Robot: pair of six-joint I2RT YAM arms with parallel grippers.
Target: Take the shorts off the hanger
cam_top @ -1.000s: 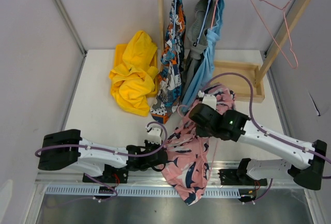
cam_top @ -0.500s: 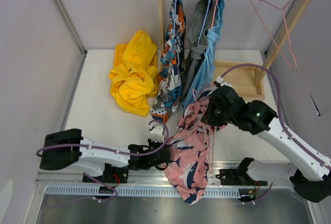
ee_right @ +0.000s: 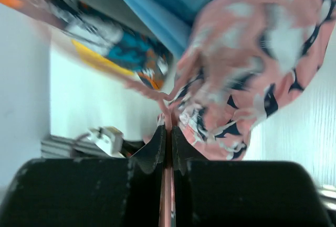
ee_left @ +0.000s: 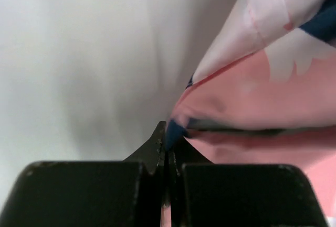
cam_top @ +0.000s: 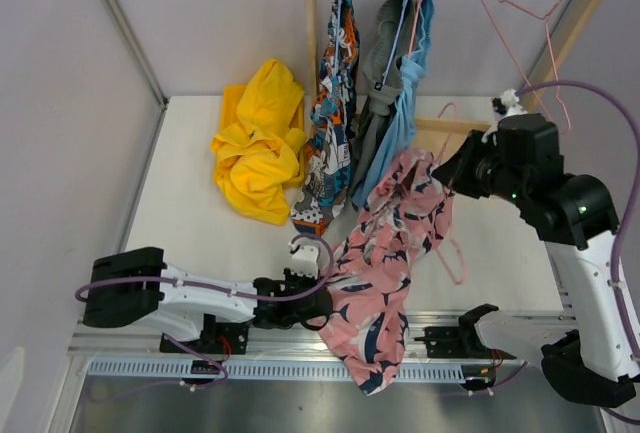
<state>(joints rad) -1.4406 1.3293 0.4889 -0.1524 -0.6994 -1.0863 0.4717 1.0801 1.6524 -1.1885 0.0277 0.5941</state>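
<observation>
Right wrist view: the pink shorts (ee_right: pixel 247 54) and the blue-orange-white shorts (ee_right: pixel 128 51) are motion-blurred; print detail is unreadable. Left wrist view: the right edge cuts off the pink fabric. Top view: the light blue shorts (cam_top: pixel 408 103) partly hide the grey shorts (cam_top: pixel 378 58).

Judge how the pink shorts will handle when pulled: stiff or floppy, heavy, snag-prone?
Probably floppy: the pink shorts sag and crumple between the hanger and the left gripper pinching an edge. Likely light, since thin wire lifts them. They may snag, because fabric bunches by the right gripper.
</observation>
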